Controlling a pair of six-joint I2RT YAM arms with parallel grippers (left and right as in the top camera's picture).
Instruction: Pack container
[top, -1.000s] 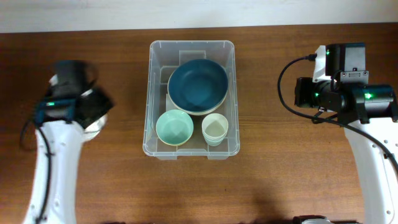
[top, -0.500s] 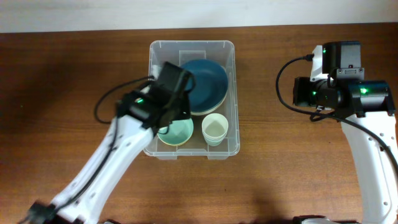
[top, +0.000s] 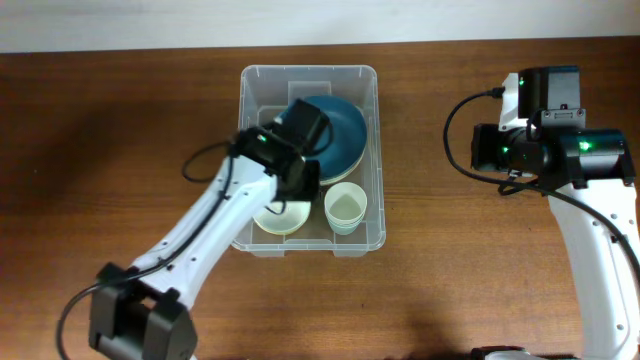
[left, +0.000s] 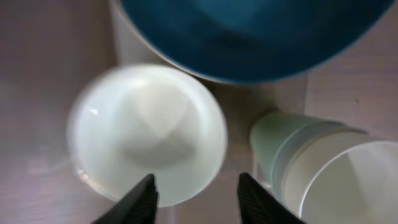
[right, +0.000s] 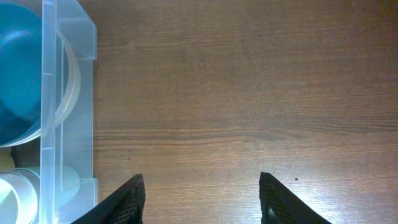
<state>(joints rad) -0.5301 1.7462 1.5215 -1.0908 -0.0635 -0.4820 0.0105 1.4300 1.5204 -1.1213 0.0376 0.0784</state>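
The container (top: 308, 70) is a clear rectangular bin at the table's middle. It holds a large dark blue bowl (top: 338, 128) on a cream bowl, a pale bowl (top: 280, 216) at the front left and a pale green cup (top: 346, 208) at the front right. My left gripper (left: 196, 186) is open and empty inside the bin, just above the pale bowl (left: 149, 130), with the cup (left: 329, 174) to its right and the blue bowl (left: 249, 31) beyond. My right gripper (right: 199, 186) is open and empty over bare wood, right of the container (right: 68, 93).
The left arm (top: 210, 230) reaches diagonally from the front left over the bin's left wall. The right arm (top: 545, 150) stands at the right side of the brown wooden table (top: 450, 260).
My left arm swung from the table's left side over into the container and now hangs low above the front-left bowl, which looks whiter than before. The right arm has barely moved.
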